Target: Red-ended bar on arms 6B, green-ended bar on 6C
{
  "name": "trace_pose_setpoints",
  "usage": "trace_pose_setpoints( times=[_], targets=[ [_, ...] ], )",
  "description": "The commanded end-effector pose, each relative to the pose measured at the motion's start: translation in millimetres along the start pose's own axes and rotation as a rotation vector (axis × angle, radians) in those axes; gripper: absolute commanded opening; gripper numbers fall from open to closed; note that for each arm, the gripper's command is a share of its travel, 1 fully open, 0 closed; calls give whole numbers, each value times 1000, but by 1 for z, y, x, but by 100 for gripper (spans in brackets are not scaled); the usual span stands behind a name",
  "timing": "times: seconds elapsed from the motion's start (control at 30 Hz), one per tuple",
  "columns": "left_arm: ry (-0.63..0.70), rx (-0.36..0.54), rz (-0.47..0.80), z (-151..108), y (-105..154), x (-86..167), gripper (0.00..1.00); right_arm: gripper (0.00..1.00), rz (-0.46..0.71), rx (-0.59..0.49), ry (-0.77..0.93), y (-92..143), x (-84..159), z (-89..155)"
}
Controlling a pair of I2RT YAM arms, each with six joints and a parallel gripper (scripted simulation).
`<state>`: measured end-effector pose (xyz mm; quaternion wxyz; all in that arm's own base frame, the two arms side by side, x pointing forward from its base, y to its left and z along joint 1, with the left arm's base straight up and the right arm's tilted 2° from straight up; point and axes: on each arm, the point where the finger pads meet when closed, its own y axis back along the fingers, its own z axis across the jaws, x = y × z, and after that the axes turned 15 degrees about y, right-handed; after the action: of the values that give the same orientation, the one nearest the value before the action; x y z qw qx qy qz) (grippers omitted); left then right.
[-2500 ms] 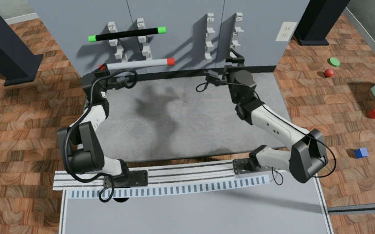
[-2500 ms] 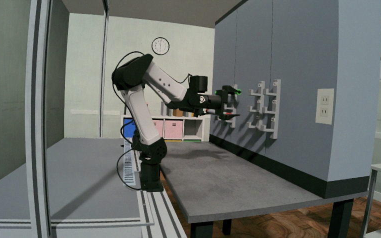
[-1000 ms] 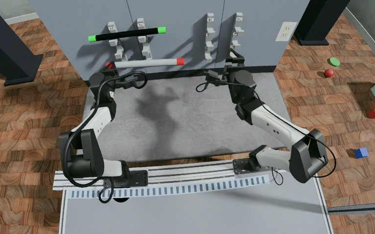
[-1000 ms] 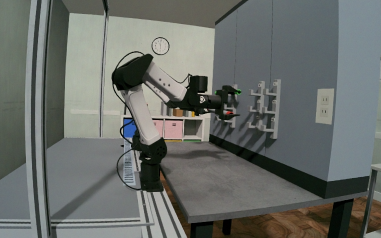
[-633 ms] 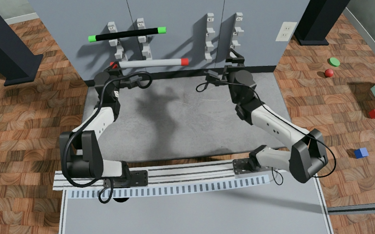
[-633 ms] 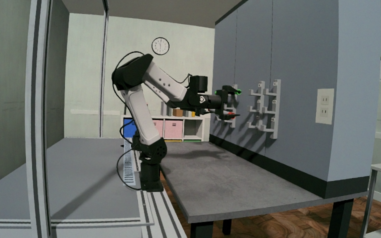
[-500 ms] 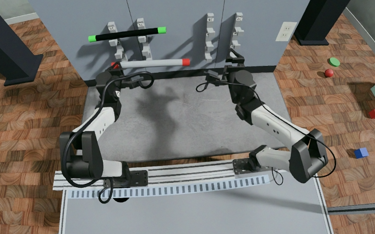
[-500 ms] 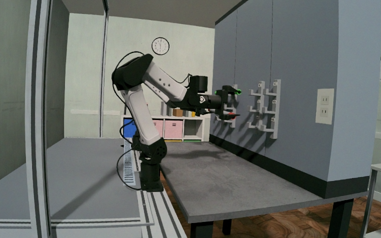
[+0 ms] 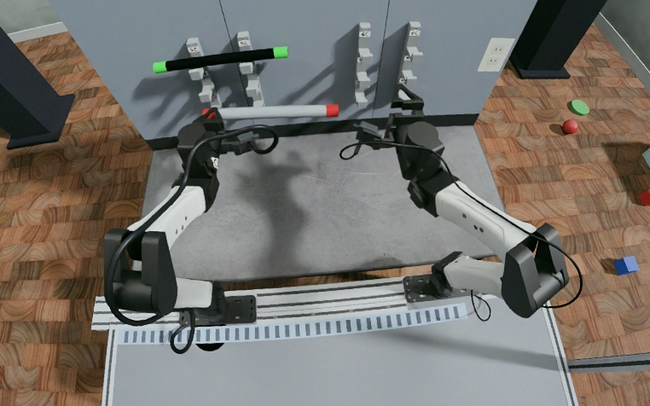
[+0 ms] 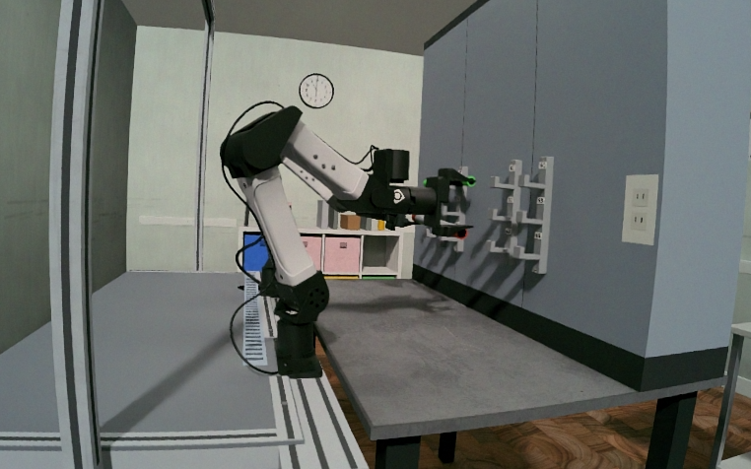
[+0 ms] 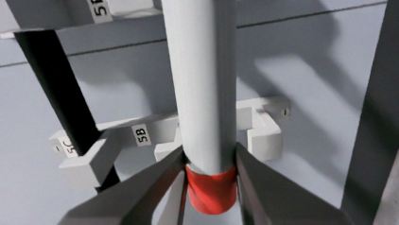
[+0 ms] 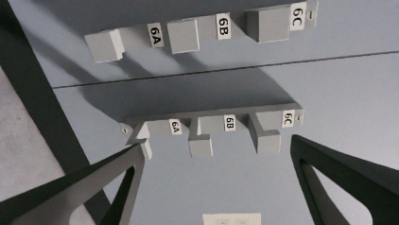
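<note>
The left gripper [image 9: 210,114] [image 11: 211,150] was closed around the red-ended bar [image 9: 274,111] [image 10: 460,234] [image 11: 204,85], gripping it near one red end. This bar was held in front of the wall, below the green-ended bar [image 9: 216,59] [image 10: 470,183] [image 11: 52,85], which rested across the top pair of rack arms marked "5C". A "5B" label [image 11: 141,135] was legible beside the held bar. The right gripper [image 9: 406,101] [image 10: 470,203] [image 12: 213,147] was fully open and held nothing; it faced the rack with labels reading "6A" [image 12: 155,35], "6B" [image 12: 223,25] and "6C" [image 12: 297,16]. Neither bar was on that rack.
</note>
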<state>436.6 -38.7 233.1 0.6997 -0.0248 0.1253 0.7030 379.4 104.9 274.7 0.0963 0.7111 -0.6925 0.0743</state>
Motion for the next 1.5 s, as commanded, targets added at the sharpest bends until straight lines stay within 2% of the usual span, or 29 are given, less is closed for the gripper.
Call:
trace_pose_setpoints(
  times=[0.0,0.83,1.47],
  targets=[
    [49,-141,-23,55,7,-18,0,100,6,-6,7,0,0,5],
    [49,-141,-23,67,10,-66,0,100,6,-6,7,0,0,5],
    [49,-141,-23,63,10,-94,0,100,6,-6,7,0,0,5]
  ],
)
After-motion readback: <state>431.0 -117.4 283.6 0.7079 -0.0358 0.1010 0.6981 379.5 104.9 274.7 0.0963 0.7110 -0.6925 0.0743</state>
